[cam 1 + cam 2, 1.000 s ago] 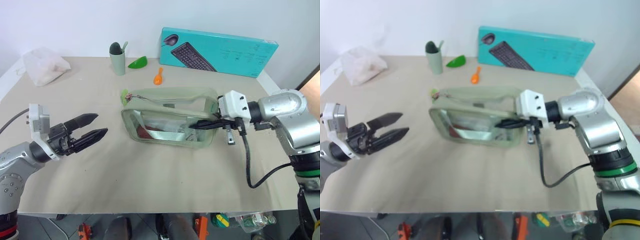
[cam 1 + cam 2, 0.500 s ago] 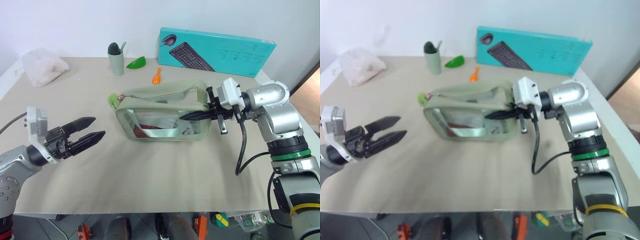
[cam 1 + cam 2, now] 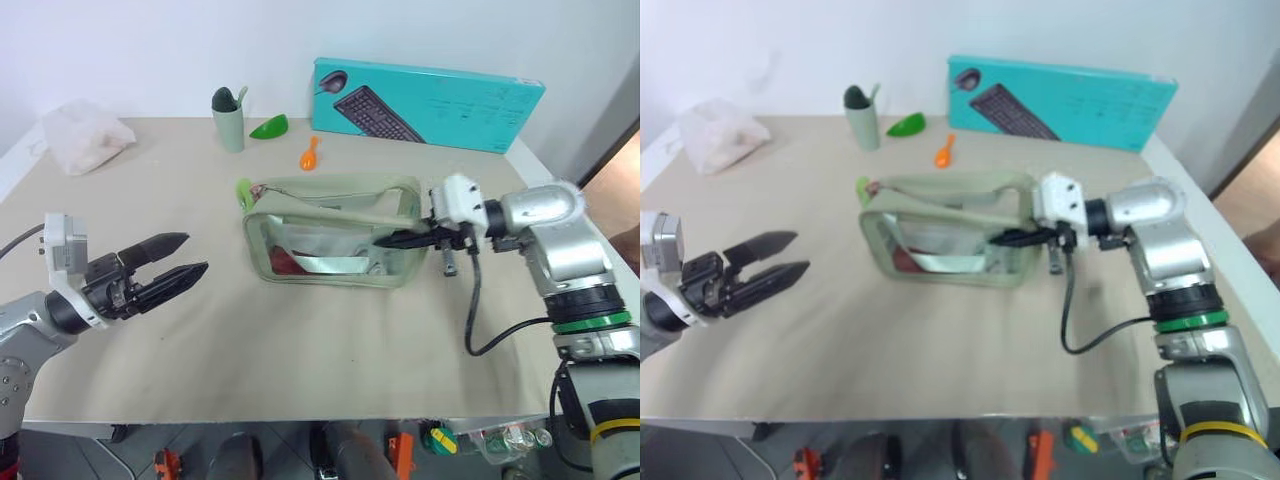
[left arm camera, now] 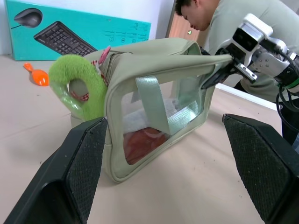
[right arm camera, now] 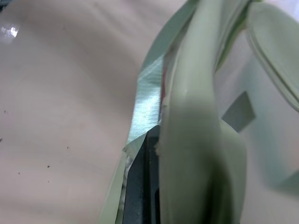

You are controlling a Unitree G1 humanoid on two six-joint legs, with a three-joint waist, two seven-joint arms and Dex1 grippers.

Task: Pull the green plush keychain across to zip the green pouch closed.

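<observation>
Likely a robot lab: paper-covered table (image 3: 300, 330) (boxed keyboard set (image 3: 430, 90) against white wall).

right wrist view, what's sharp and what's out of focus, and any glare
Right wrist view: the green pouch fabric sits very close and soft, its edges smeared; the table behind is soft too, with one bright glint at the corner. Left wrist view: the green plush keychain is crisp.

**Four cameras: two overhead, two at the wrists**

The two head eyes look forward and down over the table (image 3: 300, 340), sharing nearly the same scene: green pouch (image 3: 330, 245) mid-table, keyboard box (image 3: 430, 90) at the far edge. The left wrist camera sits low, near the tabletop, facing the pouch's keychain end and a person behind. The right wrist camera is pressed right against the pouch's fabric.
</observation>
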